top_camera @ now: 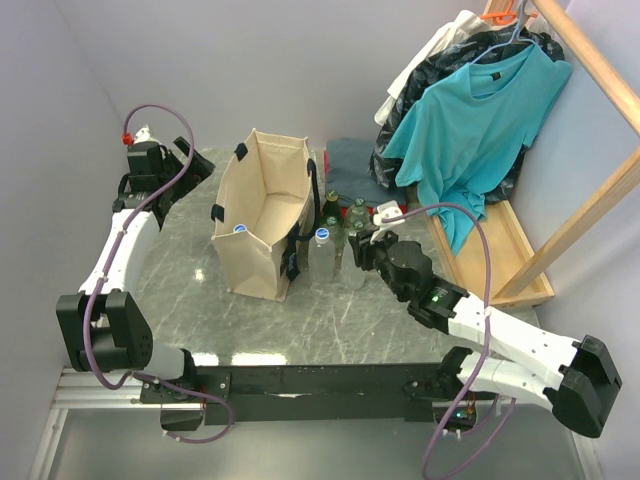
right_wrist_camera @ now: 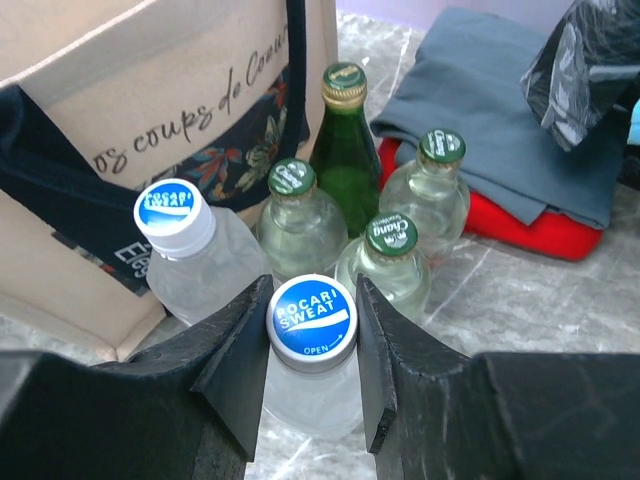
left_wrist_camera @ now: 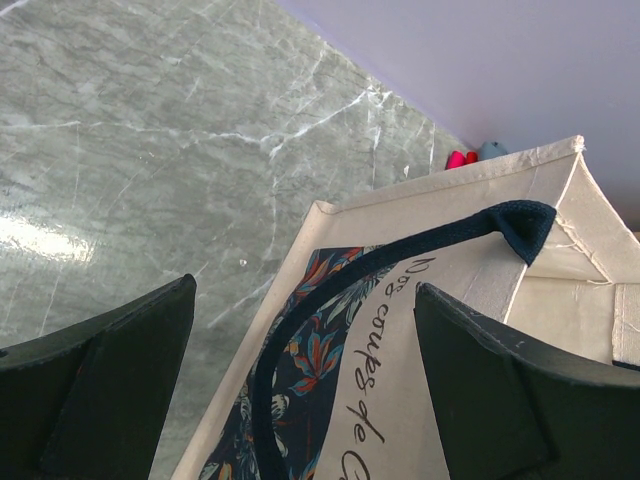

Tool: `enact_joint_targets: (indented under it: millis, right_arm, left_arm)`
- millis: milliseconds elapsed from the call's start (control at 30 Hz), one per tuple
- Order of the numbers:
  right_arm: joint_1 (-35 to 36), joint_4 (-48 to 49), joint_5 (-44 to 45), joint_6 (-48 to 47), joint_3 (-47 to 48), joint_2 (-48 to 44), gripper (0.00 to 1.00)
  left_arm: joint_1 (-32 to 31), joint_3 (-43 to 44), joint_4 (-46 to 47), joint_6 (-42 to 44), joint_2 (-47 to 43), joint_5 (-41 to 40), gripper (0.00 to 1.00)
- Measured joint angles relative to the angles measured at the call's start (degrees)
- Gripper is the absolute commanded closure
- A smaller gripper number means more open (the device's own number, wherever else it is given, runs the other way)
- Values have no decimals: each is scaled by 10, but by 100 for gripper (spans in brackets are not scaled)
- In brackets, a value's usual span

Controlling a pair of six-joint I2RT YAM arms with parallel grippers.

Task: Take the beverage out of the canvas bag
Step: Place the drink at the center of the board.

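Right wrist view: the right pincer (right_wrist_camera: 312, 296) is narrowed onto the neck of a blue-capped beverage bottle (right_wrist_camera: 310, 375), one finger on each side just under the cap. This bottle is outside the canvas bag (top_camera: 252, 262), at the near end of a cluster of other bottles (right_wrist_camera: 345, 160) just beside the bag's right side, toward the far edge of the table (top_camera: 190, 290). Its base is hidden, so I cannot tell whether it rests on the table or hangs just above it.

The step in hand looks like setting this drink down among those already out. The next move calls for a straight lowering until the base sits, then spreading the fingers and lifting clear without knocking the close-packed neighbours.

The top view shows another capped bottle (top_camera: 240, 228) inside the bag, near its left wall, so the job seems unfinished. The left pincer (left_wrist_camera: 305, 390) is spread wide and holds nothing, poised off to the left of the bag, facing its printed side and black handle.
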Motion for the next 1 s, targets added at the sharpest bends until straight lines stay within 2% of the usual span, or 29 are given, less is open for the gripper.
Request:
enact_joint_targets:
  millis: [667,733,867,900,967,1000]
  right_arm:
    - [0,38,-3,-13,-1,49,100]
    - [0,38,-5,-12,-1,56,78]
    - [0,47,-5,-10,-1,61,73]
    - [0,47,-5,-10,-1,61,60]
    - [0,46,-5,-10,0,61,55]
    - [0,46,-6,-10,0,61,48]
  left_arm:
    - [0,-1,0,0,0,0,4]
    - [0,-1,0,0,0,0,4]
    - [-1,-1,0,0,0,0,4]
    - [-1,-1,0,0,0,0,4]
    - [-1,-1,0,0,0,0,4]
    - [-1,-1,0,0,0,0,4]
